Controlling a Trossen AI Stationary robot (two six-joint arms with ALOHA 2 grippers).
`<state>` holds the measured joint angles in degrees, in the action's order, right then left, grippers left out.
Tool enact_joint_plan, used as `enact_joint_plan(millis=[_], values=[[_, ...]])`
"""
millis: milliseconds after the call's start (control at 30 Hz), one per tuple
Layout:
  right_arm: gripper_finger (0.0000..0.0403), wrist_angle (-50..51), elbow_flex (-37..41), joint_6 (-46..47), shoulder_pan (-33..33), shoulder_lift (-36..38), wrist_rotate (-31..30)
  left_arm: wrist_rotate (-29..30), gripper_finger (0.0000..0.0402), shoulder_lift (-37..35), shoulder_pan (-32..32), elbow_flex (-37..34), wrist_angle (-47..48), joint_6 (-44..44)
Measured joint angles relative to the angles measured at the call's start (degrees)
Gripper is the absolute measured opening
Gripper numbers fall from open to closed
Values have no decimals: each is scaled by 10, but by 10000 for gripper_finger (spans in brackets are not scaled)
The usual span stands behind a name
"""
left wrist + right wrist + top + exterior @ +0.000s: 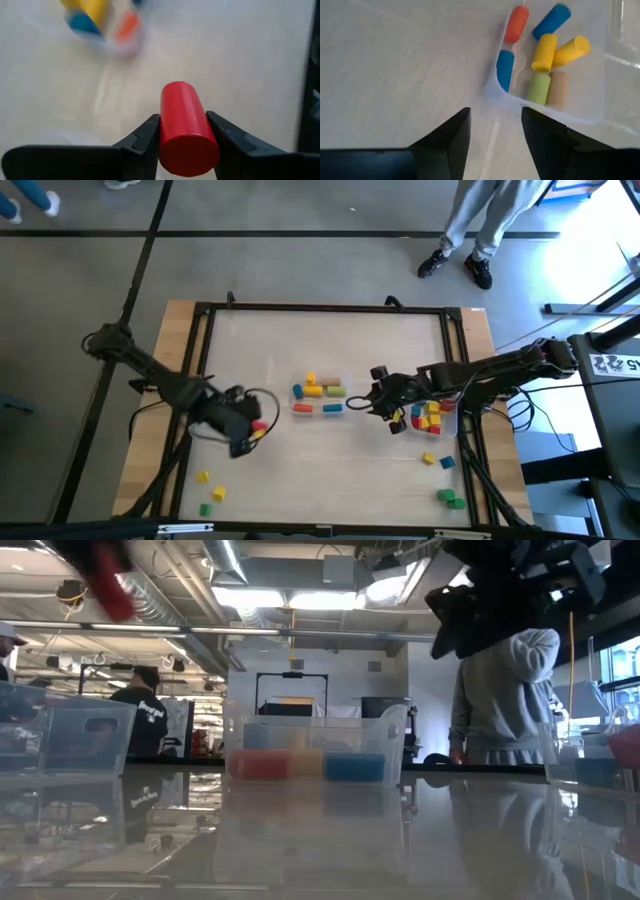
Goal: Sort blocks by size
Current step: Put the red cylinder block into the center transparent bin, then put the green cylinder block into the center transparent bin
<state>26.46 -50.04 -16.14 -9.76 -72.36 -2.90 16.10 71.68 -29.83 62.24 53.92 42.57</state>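
Left wrist view: the left gripper (186, 145) is seen clamped across a red cylinder (186, 127), carried above the worktop (240, 55). Being hard, smooth and light, it could be rolled loose; mid-length is best gripped. The right gripper (495, 137) is held apart, empty, near the middle bin (600, 85).

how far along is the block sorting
Partly done. The middle bin holds several cylinders, and the right bin holds cubes. In hand: the left tool grips a red cylinder; the right tool is open and empty. Left: loose blocks near both front corners.
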Motion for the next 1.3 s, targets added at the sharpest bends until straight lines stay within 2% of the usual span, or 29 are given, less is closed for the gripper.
enact_joint_plan(millis=[200, 300, 500, 633, 800, 967, 1100, 1300], values=[[182, 51, 0, 50, 0, 17, 12, 49, 124, 13, 108, 0, -100, -140], [182, 75, 0, 74, -5, 31, 41, 53, 124, 29, 149, 0, -165, -198], [182, 149, 0, 131, -44, 71, 45, 52, 124, 81, 211, 0, -257, -281], [182, 170, 0, 187, -85, 86, 40, 51, 124, 133, 233, 0, -311, -307], [182, 199, 0, 257, -150, 86, 40, 23, 124, 200, 245, 0, -384, -329], [182, 242, 0, 344, -200, 84, 16, 23, 126, 253, 252, 0, -399, -327], [182, 266, 0, 377, -219, 83, 4, 23, 156, 276, 252, -1, -400, -326], [182, 257, 0, 388, -222, 83, 5, 20, 190, 272, 255, -1, -398, -321]])
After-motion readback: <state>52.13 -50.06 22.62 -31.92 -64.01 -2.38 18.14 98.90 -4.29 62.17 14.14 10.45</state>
